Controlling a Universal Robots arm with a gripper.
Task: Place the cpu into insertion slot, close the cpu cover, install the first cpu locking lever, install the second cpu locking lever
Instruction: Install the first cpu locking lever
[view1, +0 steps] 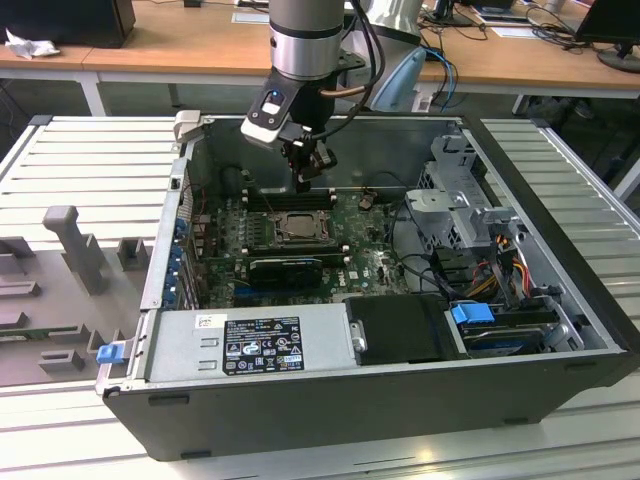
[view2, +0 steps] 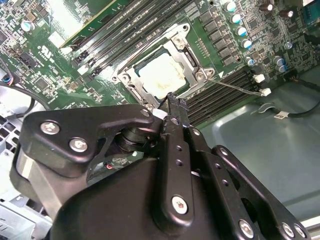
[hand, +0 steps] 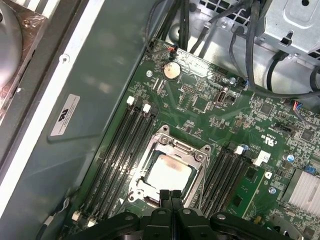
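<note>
Cpu (hand: 169, 172) seated in the insertion slot (view1: 275, 228). Cpu cover (hand: 200, 157) lies flat, framing it. Judging by that, the first two steps are done and the locking levers are the step in hand.

Pincer (hand: 170, 194) closed, tips pressed together, holding nothing. It hangs just above the socket's edge; contact can't be told.

Second wrist view: a thin locking lever (view2: 235, 84) juts free from the cover's corner across the memory slots (view2: 225, 92). The first wrist view doesn't show this clearly.

Exterior view: pincer (view1: 303, 180) inside the open computer case (view1: 560, 300), over the board.

The lever would need a steady push down and a hook under its catch.
</note>
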